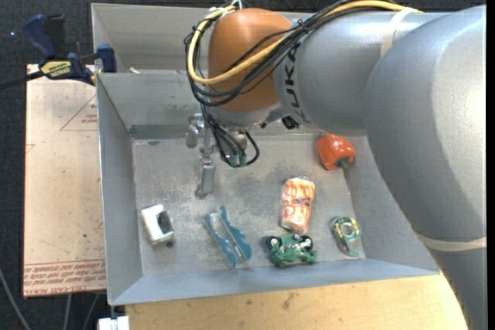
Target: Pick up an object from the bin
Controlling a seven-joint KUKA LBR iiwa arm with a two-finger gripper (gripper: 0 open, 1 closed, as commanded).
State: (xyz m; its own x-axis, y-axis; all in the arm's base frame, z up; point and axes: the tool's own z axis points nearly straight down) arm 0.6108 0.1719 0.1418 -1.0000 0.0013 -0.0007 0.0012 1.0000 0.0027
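While the end effector (205, 183) hangs low over bare floor in the left-middle of the bin (116, 166), nothing sits in its grip, and whether it is apart or together I cannot tell from this angle. No thing lies directly under it. The closest candidates are a small white block (157, 225) with a dark opening, near and to the left, and a blue clear plastic piece (228, 238), near and slightly right.

To do this step well, I would centre over one of these, turn the wrist across its narrow side, and descend only once aligned. The white block looks like the firmer, squarer grasp.

Further right lie an orange-and-white packet (298, 203), a green-and-black toy (291, 250), a green-yellow item (346, 234) and an orange-red pepper-shaped thing (335, 151).

Black lettering on the arm (290, 85) reads partly as "UK". The packet's print is illegible.
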